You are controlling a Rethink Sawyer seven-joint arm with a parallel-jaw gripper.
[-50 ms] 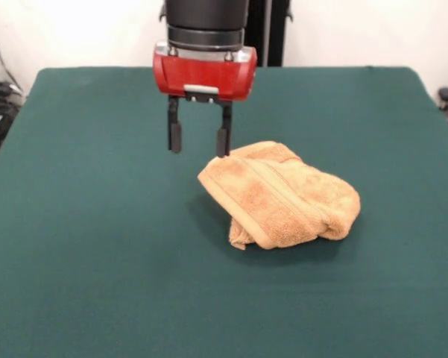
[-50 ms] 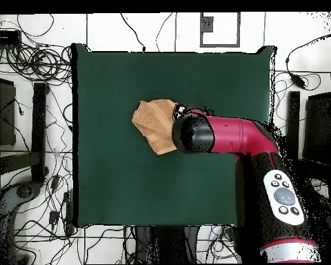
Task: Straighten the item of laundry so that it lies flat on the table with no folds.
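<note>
The job looks barely begun: the orange-tan terry towel (image 1: 279, 195) lies bunched and folded over itself just right of centre on the green tabletop (image 1: 82, 246), a woven border band running across its top. The gripper (image 1: 199, 139) hangs at the bundle's upper-left edge, fingers (image 1: 176, 136) spread and empty. Next, I judge, it must lower and pinch one loose edge.

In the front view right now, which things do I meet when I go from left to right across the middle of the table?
Bare green table → open gripper, hanging above the table → crumpled orange-tan towel → bare table again.
</note>
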